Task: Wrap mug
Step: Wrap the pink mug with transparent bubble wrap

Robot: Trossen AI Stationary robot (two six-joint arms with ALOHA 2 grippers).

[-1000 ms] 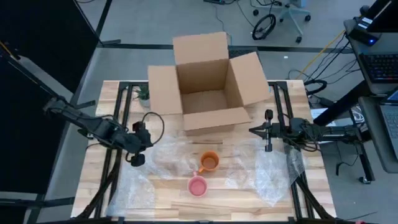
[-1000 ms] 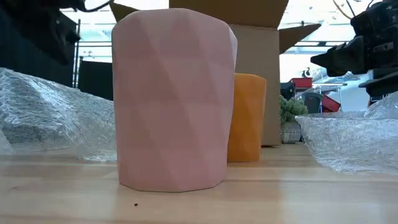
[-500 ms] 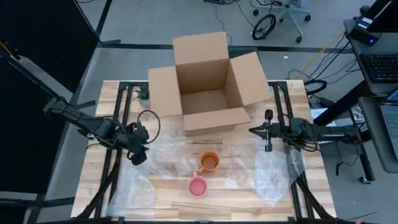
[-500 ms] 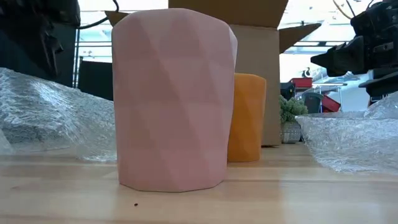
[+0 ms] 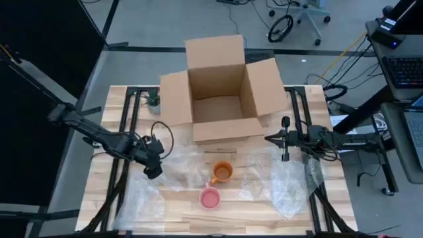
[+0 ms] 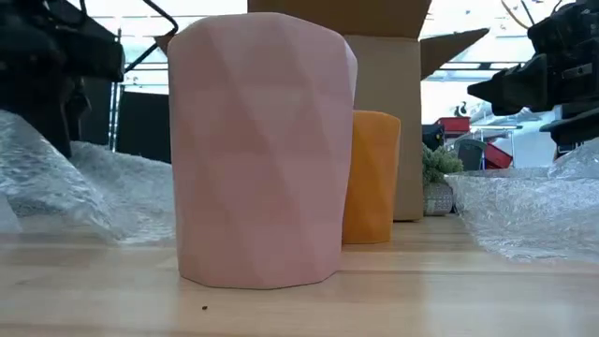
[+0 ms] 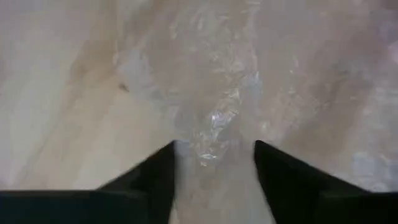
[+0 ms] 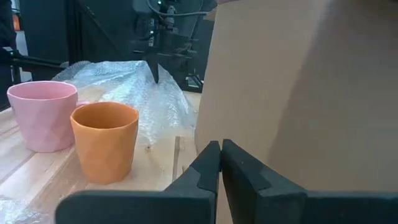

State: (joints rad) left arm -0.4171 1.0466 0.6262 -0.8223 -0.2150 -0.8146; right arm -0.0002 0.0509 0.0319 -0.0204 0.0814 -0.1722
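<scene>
You get even, diffuse overhead light in the high view, with only soft, short shadows on the pale wooden slatted table (image 5: 258,211) and small glints on the crumpled clear bubble wrap sheet (image 5: 291,188). In the low view, the room behind is blown out to near white, so the faceted pink ceramic mug (image 6: 264,150) stands dim and softly focused against it. Your left wrist view is blurred and washed out throughout; only vague sparkle shows. The right wrist view is sharper, with a dark background behind.
</scene>
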